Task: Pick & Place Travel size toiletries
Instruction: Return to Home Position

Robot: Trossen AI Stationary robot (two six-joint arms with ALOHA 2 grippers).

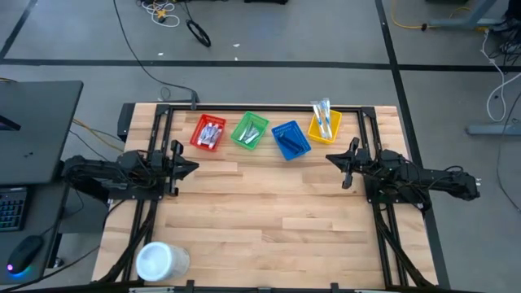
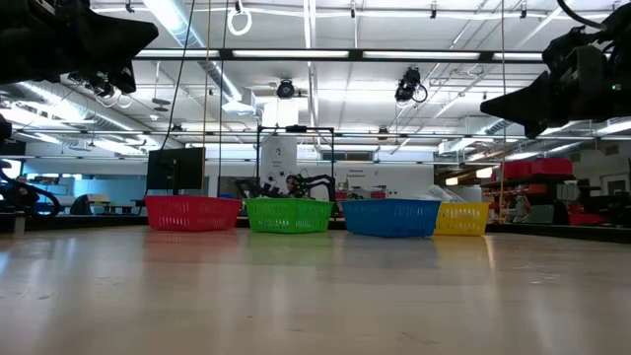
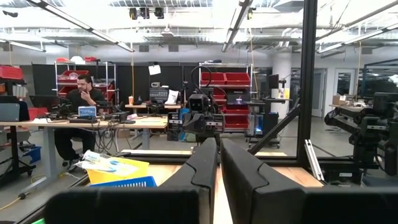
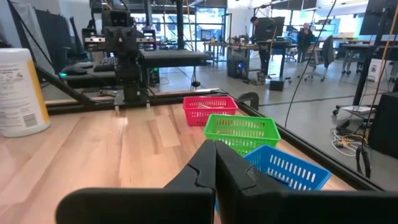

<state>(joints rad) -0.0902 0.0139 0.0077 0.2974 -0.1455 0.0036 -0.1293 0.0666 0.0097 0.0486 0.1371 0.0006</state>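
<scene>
Toiletries [image 1: 210, 133] are sitting binned; left gripper [image 1: 191, 168] and right gripper [image 1: 331, 159], both closed and empty, are probably just parking home.

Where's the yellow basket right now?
In the high view, the yellow basket sits at the right end of the basket row along the far edge of the table, right next to the blue basket.

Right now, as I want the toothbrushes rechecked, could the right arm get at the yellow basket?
Probably yes: the right gripper, shut, hovers close beside the yellow basket, nothing stands between them, and nothing covers its open top.
</scene>
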